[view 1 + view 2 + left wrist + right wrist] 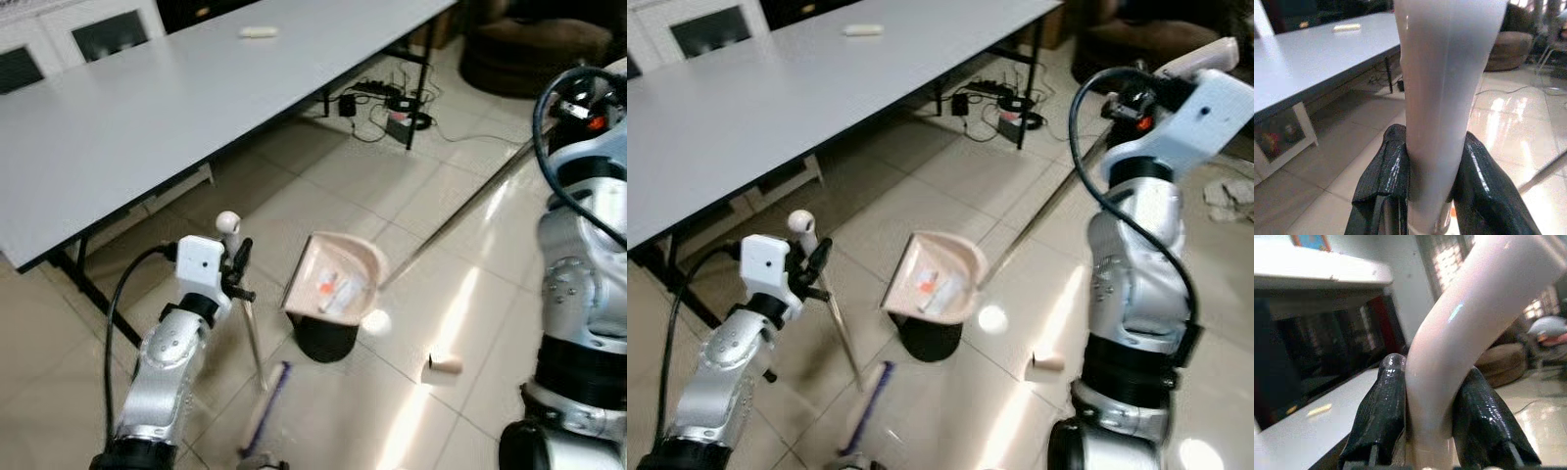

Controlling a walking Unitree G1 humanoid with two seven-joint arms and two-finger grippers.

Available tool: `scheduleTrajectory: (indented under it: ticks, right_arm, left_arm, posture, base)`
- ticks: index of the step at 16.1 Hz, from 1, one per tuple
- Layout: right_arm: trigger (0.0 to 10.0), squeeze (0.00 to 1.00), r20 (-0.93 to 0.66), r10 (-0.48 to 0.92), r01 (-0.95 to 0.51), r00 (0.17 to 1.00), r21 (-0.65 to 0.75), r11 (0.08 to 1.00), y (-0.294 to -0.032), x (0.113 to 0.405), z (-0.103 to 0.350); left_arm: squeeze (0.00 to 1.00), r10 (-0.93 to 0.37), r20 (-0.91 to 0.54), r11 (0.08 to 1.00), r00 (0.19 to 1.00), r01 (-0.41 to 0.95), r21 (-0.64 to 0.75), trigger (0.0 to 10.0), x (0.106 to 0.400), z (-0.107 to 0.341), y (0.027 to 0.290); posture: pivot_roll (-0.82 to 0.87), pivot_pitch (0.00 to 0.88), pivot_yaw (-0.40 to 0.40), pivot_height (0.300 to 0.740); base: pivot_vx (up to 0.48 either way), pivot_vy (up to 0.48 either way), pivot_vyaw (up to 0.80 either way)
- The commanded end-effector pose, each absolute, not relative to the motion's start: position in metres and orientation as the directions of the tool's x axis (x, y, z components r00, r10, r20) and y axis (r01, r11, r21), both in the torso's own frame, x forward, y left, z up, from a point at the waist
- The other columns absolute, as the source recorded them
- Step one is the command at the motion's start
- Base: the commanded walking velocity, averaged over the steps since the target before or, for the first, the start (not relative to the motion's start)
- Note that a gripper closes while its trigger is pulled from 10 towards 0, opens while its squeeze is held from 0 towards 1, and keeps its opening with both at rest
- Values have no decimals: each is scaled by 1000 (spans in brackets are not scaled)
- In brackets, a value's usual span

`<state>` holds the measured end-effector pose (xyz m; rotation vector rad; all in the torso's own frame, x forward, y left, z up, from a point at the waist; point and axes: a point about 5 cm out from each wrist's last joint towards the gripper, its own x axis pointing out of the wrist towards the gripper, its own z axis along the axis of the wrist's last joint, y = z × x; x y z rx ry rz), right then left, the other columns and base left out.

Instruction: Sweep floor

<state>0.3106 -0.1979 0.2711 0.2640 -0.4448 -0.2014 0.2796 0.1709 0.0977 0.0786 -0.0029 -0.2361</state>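
Glossy beige floor tiles point(323, 176) spread out under a long grey worktop point(147, 108). On them, roughly between the two arms, a pink dustpan point(338, 279) is tilted up over a small black bin point(326, 340), with scraps of litter lying inside the pan; its long metal handle point(460, 211) runs up toward the right arm. The right pincer point(1432, 418) is clenched around the curved pale top of that handle. The left pincer point(1432, 183) is clenched on the white grip of the broom point(257, 382), whose thin pole slants down to a purple head near the floor, with its rounded knob end just above the fingers point(239, 259). A small cardboard roll point(443, 365) lies on the tiles beside the bin, toward the right arm. Beneath the worktop's far end sits a tangle of black cables and a power strip point(387, 101), and a pale object point(259, 32) rests on the worktop.
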Motion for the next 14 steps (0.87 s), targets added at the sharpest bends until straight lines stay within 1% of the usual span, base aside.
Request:
scheduleTrajectory:
  ticks: [1,4,6,9,11,14]
  right_arm:
    - [10000,0,452,-242,98,859,318,943,-196,306,283]
    - [10000,0,451,-239,95,860,317,944,-196,309,283]
    - [10000,0,458,-234,93,858,310,946,-196,310,287]
    - [10000,0,450,-229,91,863,307,947,-190,307,281]
    - [10000,0,442,-236,106,866,299,948,-191,305,277]
    - [10000,0,436,-254,126,863,301,945,-194,305,272]
  left_arm:
    - [0,-239,27,966,971,235,106,10000,282,107,172]
    - [0,-234,33,968,972,230,102,10000,286,109,172]
    - [0,-228,47,970,973,223,96,10000,287,113,171]
    - [0,-247,15,965,969,245,94,10000,279,104,172]
    - [0,-265,-2,960,964,264,99,10000,279,102,172]
    - [0,-266,-2,958,964,264,108,10000,279,103,174]
  posture:
    - [-28,77,62,740]
    - [-26,74,54,740]
    - [-22,89,45,740]
    - [-18,91,56,740]
    - [-15,84,60,740]
    - [-13,66,65,740]
  base:
    - [352,0,0]
    - [356,0,0]
    - [352,0,0]
    - [354,0,0]
    - [351,0,0]
    - [0,0,0]
